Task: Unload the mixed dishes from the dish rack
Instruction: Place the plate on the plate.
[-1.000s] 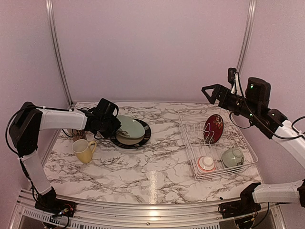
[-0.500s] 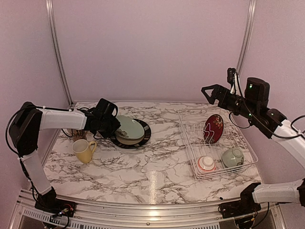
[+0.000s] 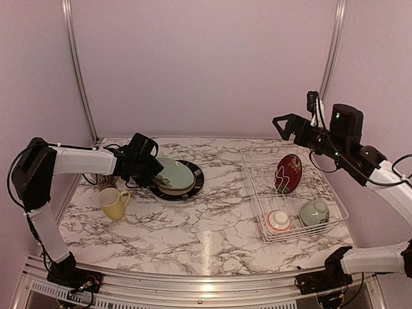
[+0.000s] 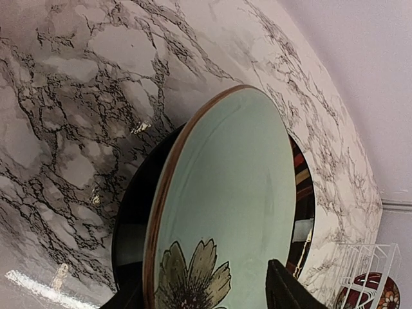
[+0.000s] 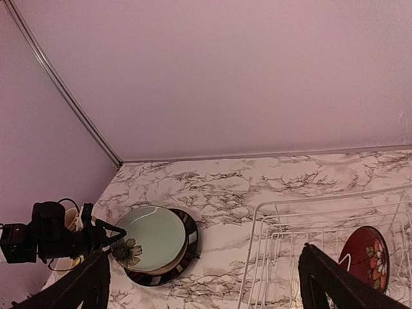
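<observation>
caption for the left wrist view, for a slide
Pale green flowered plate stacked on a black-rimmed plate on the marble table.

The right gripper (image 5: 206, 252) holds its fingers (image 5: 90, 286) wide apart, with nothing between them. Toward the counter's (image 5: 257, 177) left edge, the pale green plate (image 5: 151, 237) lies on the black-rimmed cream plate (image 5: 191, 248). The left gripper (image 5: 111, 235) is at its rim. The red patterned plate (image 5: 364, 257) stands upright in the dish rack (image 5: 283, 219).

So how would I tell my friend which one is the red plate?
Find the white wire dish rack on the right of the marble table. At its far end one dark red plate stands on edge. The green bowl and the red-rimmed bowl in front of it sit low.
</observation>
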Robot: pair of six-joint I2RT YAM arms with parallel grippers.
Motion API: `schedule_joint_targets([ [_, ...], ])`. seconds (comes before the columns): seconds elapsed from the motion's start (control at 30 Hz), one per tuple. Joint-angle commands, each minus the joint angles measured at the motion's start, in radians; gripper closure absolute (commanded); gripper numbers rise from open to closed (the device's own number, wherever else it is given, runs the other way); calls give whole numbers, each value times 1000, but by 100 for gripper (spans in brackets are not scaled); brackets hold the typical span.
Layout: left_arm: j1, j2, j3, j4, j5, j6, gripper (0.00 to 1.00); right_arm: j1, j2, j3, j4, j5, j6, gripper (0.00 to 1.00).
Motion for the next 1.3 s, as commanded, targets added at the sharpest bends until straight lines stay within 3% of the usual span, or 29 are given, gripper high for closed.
schedule_joint_targets([
  [0.0, 6, -42, -5, -2, -30, 22, 39, -10, -12, 49, -37, 32, -23, 1],
  [0.33, 6, -70, -16, -24, -44, 48, 20, -17, 19, 81, -115, 169, -117, 2],
  [0.6, 6, -80, -12, -23, -43, 71, 13, -92, 154, 179, -275, 250, -187, 2],
  [1.03, 8, -94, -23, -20, -61, 104, 7, -244, 280, 222, -370, 209, -209, 1],
  [1.27, -25, -214, -5, -14, -74, 241, 1, -329, 407, 236, -400, 143, -219, 11],
])
